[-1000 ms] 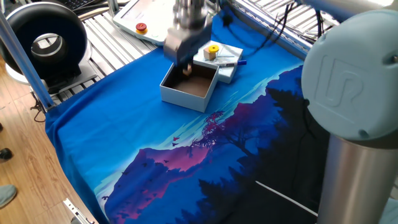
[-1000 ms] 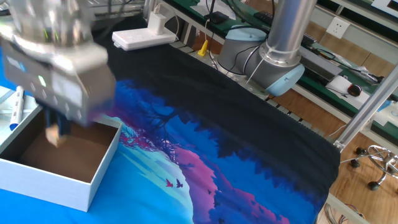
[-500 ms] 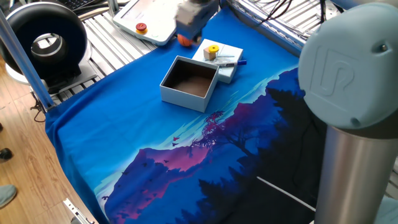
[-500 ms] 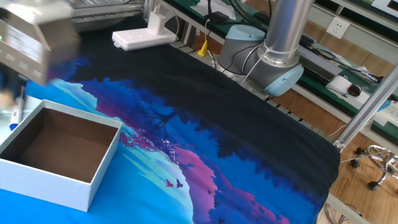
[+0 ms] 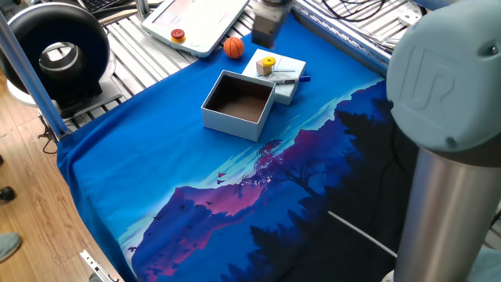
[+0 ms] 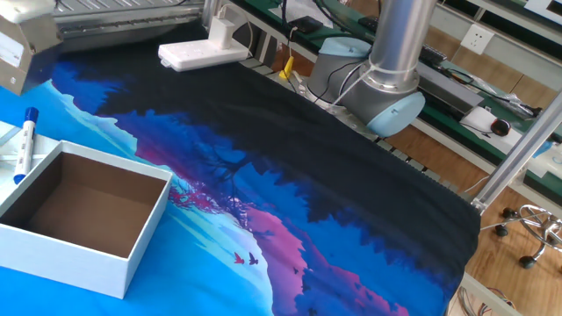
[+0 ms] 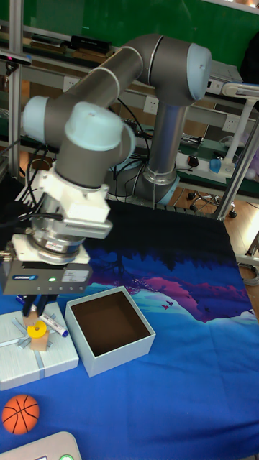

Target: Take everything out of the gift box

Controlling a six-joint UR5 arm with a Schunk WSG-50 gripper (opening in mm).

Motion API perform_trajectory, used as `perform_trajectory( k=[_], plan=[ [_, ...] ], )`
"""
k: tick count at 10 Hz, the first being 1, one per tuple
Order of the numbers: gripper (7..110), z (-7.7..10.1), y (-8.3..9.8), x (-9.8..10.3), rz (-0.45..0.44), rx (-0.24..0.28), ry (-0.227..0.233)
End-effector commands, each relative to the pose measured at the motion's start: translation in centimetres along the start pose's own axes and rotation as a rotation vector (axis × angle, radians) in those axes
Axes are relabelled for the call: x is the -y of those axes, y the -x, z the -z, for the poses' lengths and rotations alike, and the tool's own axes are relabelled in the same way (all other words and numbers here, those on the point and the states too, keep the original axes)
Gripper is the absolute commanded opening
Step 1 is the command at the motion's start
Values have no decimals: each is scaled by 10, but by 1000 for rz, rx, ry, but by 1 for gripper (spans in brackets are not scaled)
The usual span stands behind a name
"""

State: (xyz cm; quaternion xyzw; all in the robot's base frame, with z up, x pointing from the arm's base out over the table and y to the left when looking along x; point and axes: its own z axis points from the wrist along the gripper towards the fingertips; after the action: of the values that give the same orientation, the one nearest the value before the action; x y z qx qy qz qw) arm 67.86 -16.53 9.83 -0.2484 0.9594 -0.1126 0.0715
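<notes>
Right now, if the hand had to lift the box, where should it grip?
Probably one side wall, from straight above, straddling its rim. The box stands upright and open-topped, with thin tall walls. Pick the wall away from the lid, which sits close by.

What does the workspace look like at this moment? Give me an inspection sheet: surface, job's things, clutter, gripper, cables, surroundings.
Surface: table cloth printed with a blue and purple landscape, lying flat.
Job's things: gift box open, brown inside, nothing seen in it. Orange ball on the cloth behind the box. Yellow disc, wooden cube and pen on the ribboned lid beside the box.
Clutter: white power strip at the cloth's edge.
Gripper: gripper above the lid; fingers nearly shut.
Cables: bundles behind the arm's base.
Surroundings: metal frame, workbenches, wooden floor.
</notes>
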Motion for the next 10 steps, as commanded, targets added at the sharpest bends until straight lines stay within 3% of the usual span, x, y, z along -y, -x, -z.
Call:
perform_trajectory(
  k=[1,2,3,4,5,6,7,8,9,10],
  plan=[
    [7,-13,-9,14,131,52,-28],
    [44,-13,-12,22,156,38,-59],
    [44,-12,-10,21,185,48,-58],
    [44,-10,-8,13,186,62,-28],
    [44,-1,-17,-4,189,21,31],
    [88,20,-22,-18,168,-19,57],
    [88,40,-17,-27,139,-48,43],
    [88,54,3,-61,129,-15,108],
    [88,57,10,-78,123,-11,122],
    [44,59,14,-89,101,-21,137]
  ],
)
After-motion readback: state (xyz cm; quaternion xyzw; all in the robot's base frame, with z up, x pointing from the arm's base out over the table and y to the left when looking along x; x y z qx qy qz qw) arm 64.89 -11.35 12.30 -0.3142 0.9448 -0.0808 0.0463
